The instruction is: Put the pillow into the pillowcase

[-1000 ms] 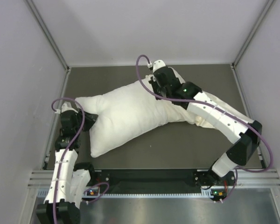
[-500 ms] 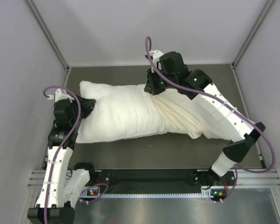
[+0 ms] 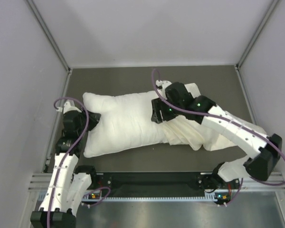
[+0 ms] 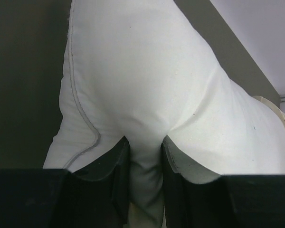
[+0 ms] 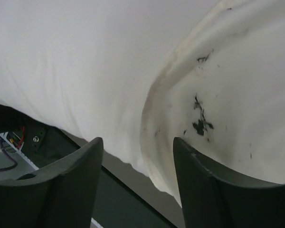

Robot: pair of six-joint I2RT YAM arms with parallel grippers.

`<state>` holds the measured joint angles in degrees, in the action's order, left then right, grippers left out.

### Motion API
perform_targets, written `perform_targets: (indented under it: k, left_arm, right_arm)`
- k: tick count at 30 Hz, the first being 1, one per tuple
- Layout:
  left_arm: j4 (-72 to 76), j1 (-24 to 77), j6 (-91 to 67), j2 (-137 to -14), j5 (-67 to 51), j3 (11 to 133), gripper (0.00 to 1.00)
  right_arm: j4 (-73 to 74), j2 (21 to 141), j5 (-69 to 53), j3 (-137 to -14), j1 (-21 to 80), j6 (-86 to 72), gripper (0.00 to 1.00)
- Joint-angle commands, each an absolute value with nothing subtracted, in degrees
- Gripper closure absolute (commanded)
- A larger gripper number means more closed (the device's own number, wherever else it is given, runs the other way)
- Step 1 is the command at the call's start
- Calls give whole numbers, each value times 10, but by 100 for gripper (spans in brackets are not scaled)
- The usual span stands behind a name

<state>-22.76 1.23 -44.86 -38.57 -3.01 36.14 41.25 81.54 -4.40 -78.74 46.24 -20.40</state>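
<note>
Reading the overhead view as a clock with the far wall at 12, I have the pillow (image 3: 121, 121) lying on the dark counter (image 3: 133, 78), stretched from about 9 o'clock across the middle. Its 3 o'clock end is inside the pillowcase (image 3: 199, 135), which is bunched in wrinkles around that end and reaches toward 4 o'clock. Roughly the 9 o'clock half of the pillow is bare. My left gripper (image 3: 91, 119) sits at the pillow's 9 o'clock end, and on its wrist camera the jaws are drawn in narrow on a pinched fold of the white fabric beside the seam. My right gripper (image 3: 156, 115) is near the centre of the counter, over the line where the pillowcase mouth meets the bare pillow. On its wrist camera the jaws stand apart, gripping nothing. The cream hem curves through the gap between them, with bare pillow on its 9 o'clock side and pillowcase, flecked with a few dark specks (image 5: 199, 124), on its 3 o'clock side.
</note>
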Motion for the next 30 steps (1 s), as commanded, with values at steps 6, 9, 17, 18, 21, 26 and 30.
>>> perform_targets:
  k: [6, 9, 17, 18, 21, 26, 30]
  left_arm:
    - [-185, 20, -396, -478, -12, 390, 57]
    - [-205, 20, -383, -490, -5, 410, 44]
    - [-258, 20, -365, -444, 33, 422, 2]
    - [-265, 19, -366, -443, 33, 424, 1]
    - [-275, 19, -366, -446, 11, 425, 1]
    - [-272, 14, -379, -475, -42, 409, 1]
    - [-257, 14, -387, -469, -59, 395, 1]
  right_arm:
    - [460, 636, 124, -748, 551, -250, 27]
    - [518, 628, 234, -729, 636, -293, 26]
    - [616, 720, 417, -690, 759, -475, 14]
    - [628, 729, 442, -685, 769, -489, 14]
    - [642, 770, 469, -672, 776, -531, 14]
    - [644, 816, 517, -634, 779, -606, 18]
    - [621, 842, 543, -613, 775, -619, 22]
